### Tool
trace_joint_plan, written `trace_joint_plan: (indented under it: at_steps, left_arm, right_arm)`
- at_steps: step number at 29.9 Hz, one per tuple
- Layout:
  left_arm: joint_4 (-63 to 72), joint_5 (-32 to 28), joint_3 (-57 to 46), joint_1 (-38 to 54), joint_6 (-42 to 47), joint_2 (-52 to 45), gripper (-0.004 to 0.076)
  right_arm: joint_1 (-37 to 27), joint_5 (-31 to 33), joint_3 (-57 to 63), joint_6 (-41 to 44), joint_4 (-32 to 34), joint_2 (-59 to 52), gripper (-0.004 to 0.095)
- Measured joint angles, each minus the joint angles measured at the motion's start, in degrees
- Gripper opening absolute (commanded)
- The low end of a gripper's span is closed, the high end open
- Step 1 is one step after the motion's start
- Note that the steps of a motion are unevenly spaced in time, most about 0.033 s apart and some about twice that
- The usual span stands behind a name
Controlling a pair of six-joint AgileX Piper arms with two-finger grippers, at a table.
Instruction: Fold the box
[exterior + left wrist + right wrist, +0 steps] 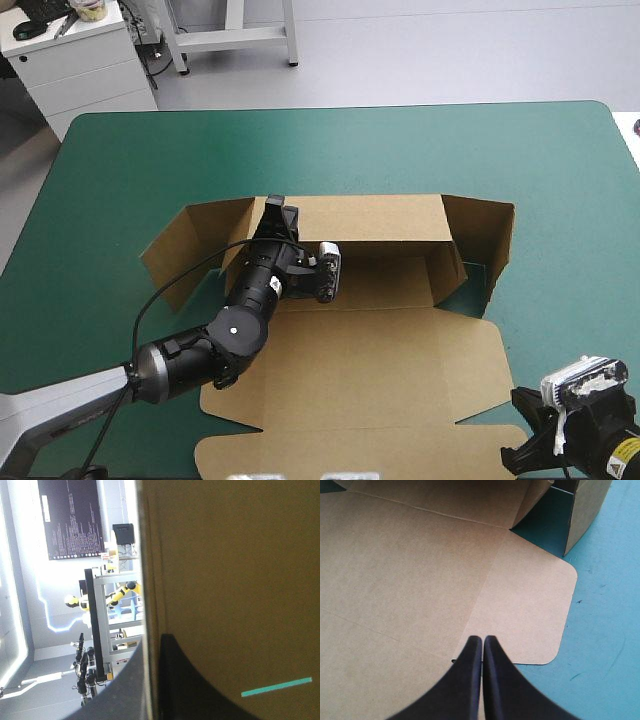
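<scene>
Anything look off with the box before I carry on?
Nothing torn or spilled. On the box, the left end flap leans outward and so does the right end flap.

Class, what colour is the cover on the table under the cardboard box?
Teal-green; the cover shows best in the high view, around the box.

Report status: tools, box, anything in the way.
Left tool shut on far wall of the box. Right tool shut, empty, by near right flap. Far wall up, lid flat. No obstruction seen.
</scene>
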State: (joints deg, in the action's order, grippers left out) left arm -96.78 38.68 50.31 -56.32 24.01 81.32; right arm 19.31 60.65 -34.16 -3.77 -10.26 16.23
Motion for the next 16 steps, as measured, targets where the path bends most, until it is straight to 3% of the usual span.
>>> trace_joint_plan:
  at_steps: [4,7,9,13,16]
  left_arm:
    - [-0.4,0.0,-0.1,0.0,2.8,0.0,-0.0010]
    - [-0.5,0.1,-0.1,0.0,4.3,0.0,-0.0010]
    - [-0.5,0.1,-0.1,0.0,4.6,0.0,-0.0010]
    - [-0.6,0.1,-0.1,0.0,4.8,0.0,-0.0010]
    - [-0.7,0.1,-0.1,0.0,4.9,0.0,-0.0010]
  right_arm:
    - [0.0,0.0,0.0,1.2,0.0,0.0,0.0017]
    - [0.0,0.1,0.0,1.6,0.0,0.0,0.0122]
    - [0.0,0.3,0.0,1.8,0.0,0.0,0.0236]
    - [0.0,0.9,0.0,2.7,0.0,0.0,0.0561]
    - [0.0,0.9,0.0,4.5,0.0,0.0,0.0708]
